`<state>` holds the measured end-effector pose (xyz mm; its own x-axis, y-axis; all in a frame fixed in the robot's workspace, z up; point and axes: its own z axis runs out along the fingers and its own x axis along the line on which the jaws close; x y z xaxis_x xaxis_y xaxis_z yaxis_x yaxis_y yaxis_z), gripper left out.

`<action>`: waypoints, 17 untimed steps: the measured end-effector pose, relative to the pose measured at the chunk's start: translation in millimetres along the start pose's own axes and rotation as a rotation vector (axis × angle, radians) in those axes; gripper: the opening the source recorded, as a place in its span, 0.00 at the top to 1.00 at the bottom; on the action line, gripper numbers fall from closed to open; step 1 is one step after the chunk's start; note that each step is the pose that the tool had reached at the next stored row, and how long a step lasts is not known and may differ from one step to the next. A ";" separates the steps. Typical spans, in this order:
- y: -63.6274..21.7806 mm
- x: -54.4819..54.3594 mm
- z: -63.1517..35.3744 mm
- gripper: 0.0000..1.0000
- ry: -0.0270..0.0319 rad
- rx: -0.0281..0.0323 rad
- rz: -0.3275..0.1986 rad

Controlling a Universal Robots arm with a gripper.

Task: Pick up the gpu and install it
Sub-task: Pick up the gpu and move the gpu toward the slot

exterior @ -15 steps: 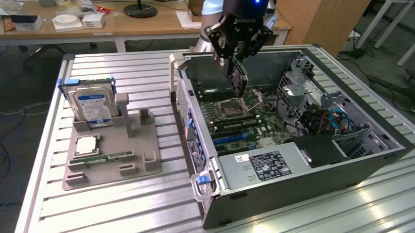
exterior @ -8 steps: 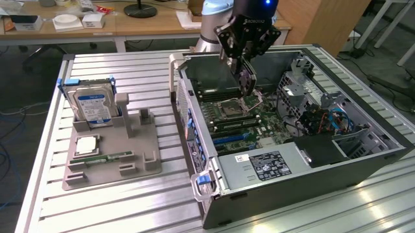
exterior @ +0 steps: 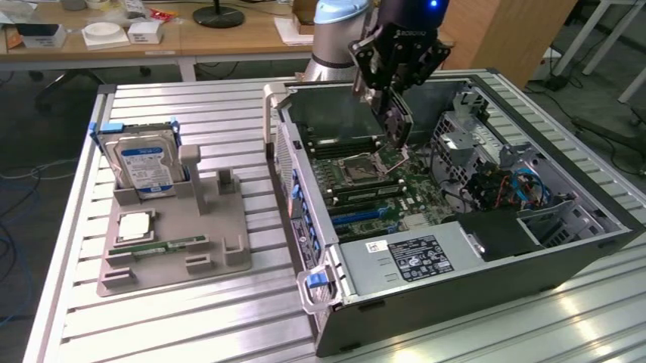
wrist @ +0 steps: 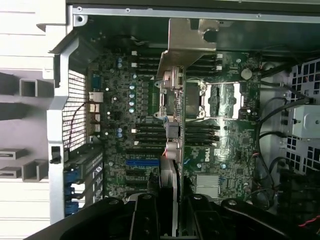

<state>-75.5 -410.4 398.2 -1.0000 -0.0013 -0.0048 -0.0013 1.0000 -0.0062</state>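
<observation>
The gpu (exterior: pixel 395 125) hangs edge-down inside the open computer case (exterior: pixel 565 249), with my gripper (exterior: pixel 389 91) shut on its upper end. The card is held above the motherboard (exterior: pixel 409 189), over the CPU socket (exterior: pixel 358 166). In the wrist view the gpu (wrist: pixel 172 115) appears edge-on, its silver end bracket (wrist: pixel 190 40) pointing away from the camera, and my gripper (wrist: pixel 170 212) clamps it between black fingers (wrist: pixel 145 215). A blue expansion slot (wrist: pixel 142 162) lies on the board beside the card's line.
A grey parts fixture (exterior: pixel 217 249) on the slatted table at the exterior view's left holds a hard drive (exterior: pixel 147 162), a square CPU chip (exterior: pixel 136 225) and a memory stick (exterior: pixel 166 246). Drive cages and cables (exterior: pixel 504 181) and the power supply (exterior: pixel 424 257) crowd the case.
</observation>
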 end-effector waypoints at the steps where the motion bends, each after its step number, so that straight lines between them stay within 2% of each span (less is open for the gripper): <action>1: 0.0 -2.6 0.0 0.73 0.0000 -0.0004 0.000; 10: 0.0 -24.2 0.6 0.73 0.0001 -0.0024 0.000; 17: 0.0 -24.8 0.7 0.73 0.0000 -0.0024 0.000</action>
<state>-50.7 -410.4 397.7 -1.0000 -0.0013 -0.0048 -0.0013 1.0000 -0.0038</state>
